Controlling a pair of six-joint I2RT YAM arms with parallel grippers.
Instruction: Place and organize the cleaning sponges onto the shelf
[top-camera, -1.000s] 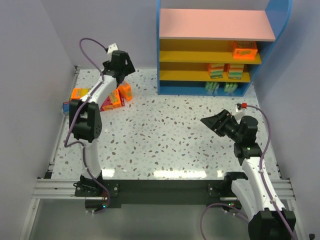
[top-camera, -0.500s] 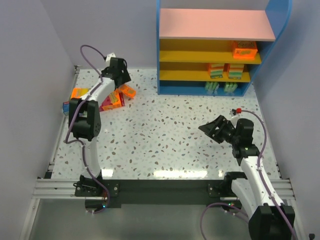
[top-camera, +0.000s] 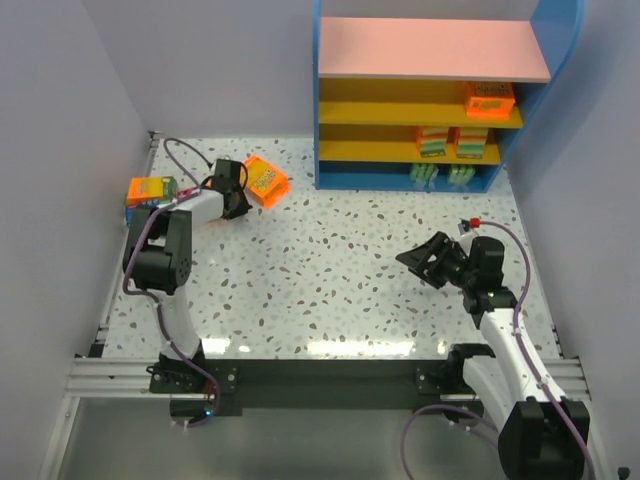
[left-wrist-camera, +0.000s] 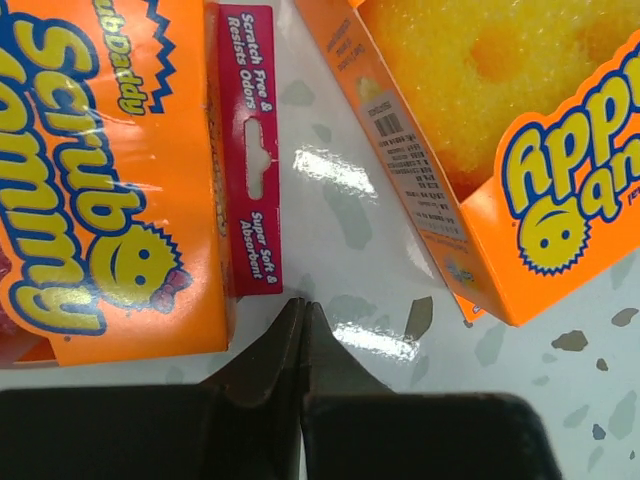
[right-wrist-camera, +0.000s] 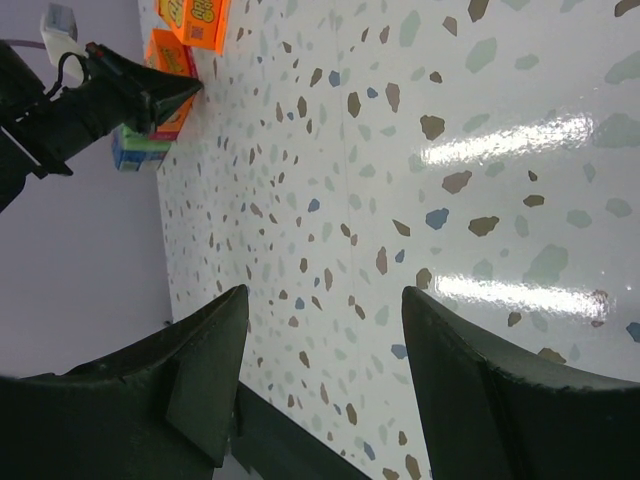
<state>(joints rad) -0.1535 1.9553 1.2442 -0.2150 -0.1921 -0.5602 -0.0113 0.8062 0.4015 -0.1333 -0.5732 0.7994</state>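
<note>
My left gripper (top-camera: 236, 192) is low over the table at the far left. Its fingertips (left-wrist-camera: 303, 312) are pressed together with nothing between them. They sit in the gap between two cleaning sponges: an orange pack with a magenta strip (left-wrist-camera: 110, 180) on the left and an orange pack showing a yellow sponge (left-wrist-camera: 500, 130) on the right. From above, that right pack (top-camera: 265, 180) lies just right of the gripper. Another orange pack (top-camera: 150, 188) lies near the left wall. The shelf (top-camera: 432, 48) holds three orange packs (top-camera: 488, 98) (top-camera: 432, 140) (top-camera: 470, 142). My right gripper (top-camera: 422, 258) hangs open and empty.
Green items (top-camera: 442, 177) stand on the shelf's bottom tier. The left wall runs close behind the loose packs. In the right wrist view, the left arm (right-wrist-camera: 100, 95) and a blue-green pack (right-wrist-camera: 135, 150) show at the far side of the speckled table (right-wrist-camera: 400, 200).
My left gripper dropped toward the table and shut on nothing. One orange pack now lies further right, toward the shelf. My right gripper sank slightly toward the table and stayed open.
</note>
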